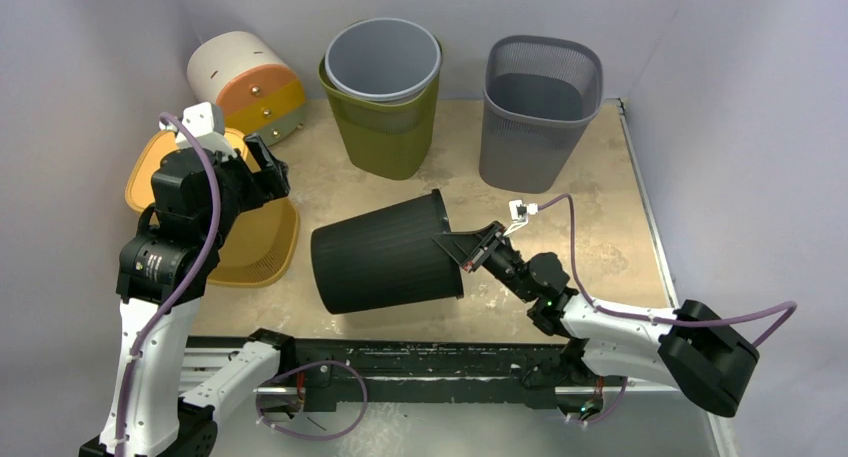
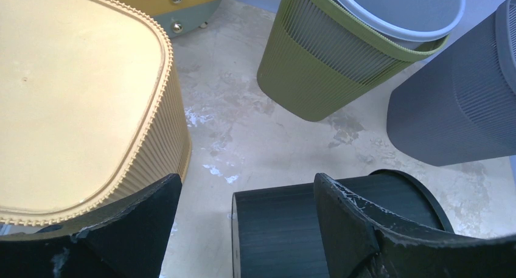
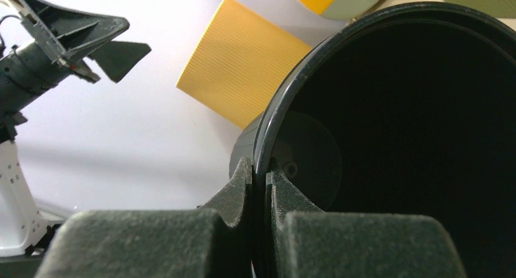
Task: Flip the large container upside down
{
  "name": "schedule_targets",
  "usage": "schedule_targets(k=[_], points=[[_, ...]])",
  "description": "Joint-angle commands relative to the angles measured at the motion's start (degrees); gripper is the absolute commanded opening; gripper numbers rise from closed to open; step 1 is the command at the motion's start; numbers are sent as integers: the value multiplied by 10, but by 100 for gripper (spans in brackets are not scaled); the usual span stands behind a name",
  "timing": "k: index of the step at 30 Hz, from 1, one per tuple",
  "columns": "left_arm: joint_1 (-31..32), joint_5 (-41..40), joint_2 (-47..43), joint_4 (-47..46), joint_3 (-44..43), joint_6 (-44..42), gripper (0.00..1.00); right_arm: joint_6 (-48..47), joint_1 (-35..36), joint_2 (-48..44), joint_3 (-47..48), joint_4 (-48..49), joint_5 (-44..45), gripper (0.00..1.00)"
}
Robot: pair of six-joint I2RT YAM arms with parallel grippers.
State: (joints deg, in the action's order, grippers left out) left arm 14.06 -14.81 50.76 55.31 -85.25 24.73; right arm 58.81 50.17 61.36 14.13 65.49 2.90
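The large container, a black ribbed bin [image 1: 385, 255], lies on its side in the middle of the table with its mouth facing right. My right gripper [image 1: 470, 257] is shut on its rim, one finger outside and one inside, as the right wrist view shows at the gripper [image 3: 260, 168] and the bin's dark interior [image 3: 395, 120]. My left gripper [image 1: 265, 172] hangs open above the table to the bin's upper left, holding nothing. In the left wrist view the bin's closed base end [image 2: 286, 235] lies below the open left gripper [image 2: 246, 184].
An upside-down yellow bin [image 1: 215, 232] sits left of the black bin, under my left arm. At the back stand an olive bin with a grey one nested inside [image 1: 385, 117] and a grey mesh bin [image 1: 540, 112]. A white, orange and yellow drum [image 1: 245, 82] lies at the back left.
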Motion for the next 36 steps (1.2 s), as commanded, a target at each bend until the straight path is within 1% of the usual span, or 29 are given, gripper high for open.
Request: schedule_targets(k=[1,2,3,5,8,9,11,14,17,22,25,28,32,36], points=[[3,-7,-5,-25,-3,-9,77,1,0,-1,-3,57,-44,0],[3,-8,-5,-25,-5,-9,77,13,0,8,-12,94,-51,0],[3,-8,-4,-24,-8,-9,77,28,0,21,-26,152,-51,0],[3,-8,-1,-21,-15,-10,77,64,0,64,-52,302,-46,0],[3,-11,4,-17,-24,-11,77,98,-1,159,-51,496,-32,0],[3,-11,6,-15,-29,-12,77,121,-7,185,-33,510,-42,0],[3,-14,8,-11,-38,-14,77,119,-5,219,20,513,-68,0],[3,-26,11,0,-54,-20,77,114,5,250,81,513,-80,0],[3,-34,10,2,-60,-24,77,117,5,281,129,513,-74,0],[3,-29,14,2,-59,-23,77,157,5,348,192,514,-73,0],[3,-30,12,5,-61,-25,77,175,-3,351,172,514,-43,0],[3,-32,8,9,-64,-26,77,194,-42,339,115,514,-43,0],[3,-31,3,9,-61,-25,77,212,-112,309,42,514,-76,0],[3,-32,0,6,-49,-26,77,222,-183,289,-15,512,-127,0]])
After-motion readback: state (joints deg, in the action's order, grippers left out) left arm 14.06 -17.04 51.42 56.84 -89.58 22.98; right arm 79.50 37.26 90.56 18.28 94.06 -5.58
